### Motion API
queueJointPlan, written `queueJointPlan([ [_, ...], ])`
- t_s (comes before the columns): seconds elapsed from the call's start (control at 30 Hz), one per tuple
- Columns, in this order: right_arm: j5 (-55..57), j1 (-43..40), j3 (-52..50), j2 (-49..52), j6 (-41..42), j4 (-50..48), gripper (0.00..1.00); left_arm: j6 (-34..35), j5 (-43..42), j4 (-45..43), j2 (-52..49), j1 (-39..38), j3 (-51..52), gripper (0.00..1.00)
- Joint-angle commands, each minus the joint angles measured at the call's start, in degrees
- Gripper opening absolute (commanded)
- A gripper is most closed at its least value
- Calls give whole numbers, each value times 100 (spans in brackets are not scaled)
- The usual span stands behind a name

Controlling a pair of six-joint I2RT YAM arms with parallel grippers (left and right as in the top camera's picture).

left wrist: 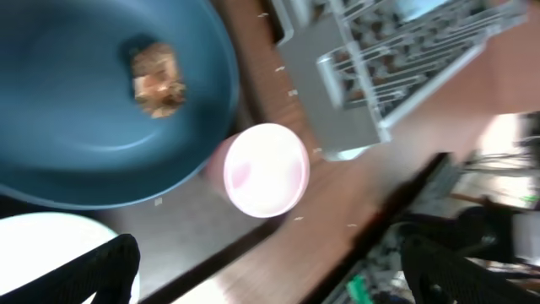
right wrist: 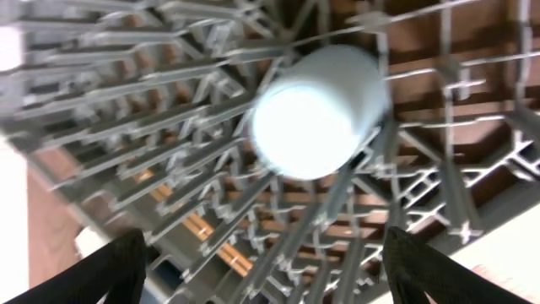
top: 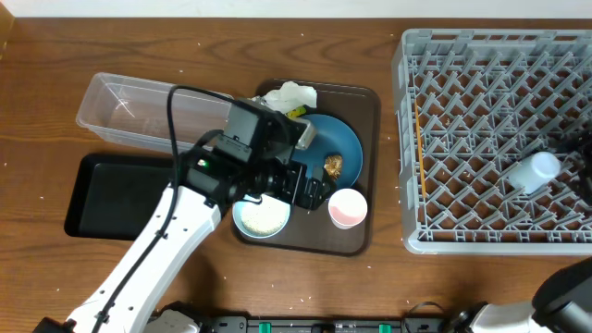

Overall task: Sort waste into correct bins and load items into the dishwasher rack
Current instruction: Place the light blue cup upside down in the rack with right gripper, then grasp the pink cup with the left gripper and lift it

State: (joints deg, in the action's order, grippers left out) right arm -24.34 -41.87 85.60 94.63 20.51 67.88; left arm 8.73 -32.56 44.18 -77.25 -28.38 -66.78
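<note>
Left tool (left wrist: 270, 279), fingers apart, is hovering by the pink cup (left wrist: 266, 169) near the counter's front edge; it needs centring over the rim before closing. Right tool (right wrist: 266, 274) is gaping too.

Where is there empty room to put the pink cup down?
The grey rack is bare across its left and middle pegs; only the small blue cup lies near its right side. The black tray looks bare too. The brown serving tray is crowded with the blue dish, white bowl and pink cup.

Dark blue dish (top: 344, 139), pink cup (top: 348, 207), grey lattice rack (top: 481, 111), black tray (top: 104, 199).
</note>
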Motion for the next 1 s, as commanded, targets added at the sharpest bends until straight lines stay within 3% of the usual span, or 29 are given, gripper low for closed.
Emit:
queueJointPlan([
  [0.0, -479, 205, 291, -636, -310, 33, 82, -166, 1080, 79, 55, -337, -42, 100],
  [0.07, -507, 415, 291, -977, -411, 37, 83, -164, 1838, 120, 4, -643, -37, 98],
  [0.13, -503, 662, 291, -1300, -501, 50, 84, -157, 2371, 90, -120, -944, -15, 89],
  [0.2, -501, 892, 291, -1545, -522, 52, 86, -133, 2468, -37, -337, -1178, -13, 86],
  [0.27, -417, 1121, 291, -1755, -518, 55, 86, -26, 2472, -186, -654, -1381, -13, 75],
  [0.43, -282, 1377, 289, -1943, -542, 188, 87, 444, 2918, -365, -1377, -1576, -13, 64],
  [0.5, -278, 1381, 286, -1932, -542, 269, 87, 566, 2920, -531, -1565, -1574, -13, 53],
  [0.67, -262, 1381, 284, -1930, -542, 304, 87, 636, 2909, -767, -1882, -1580, -13, 41],
  [0.87, -245, 1381, 284, -1930, -542, 308, 87, 638, 2645, -767, -2297, -1580, -13, 33],
  [0.97, -238, 1381, 284, -1930, -542, 308, 87, 638, 2629, -761, -2328, -1580, -17, 19],
])
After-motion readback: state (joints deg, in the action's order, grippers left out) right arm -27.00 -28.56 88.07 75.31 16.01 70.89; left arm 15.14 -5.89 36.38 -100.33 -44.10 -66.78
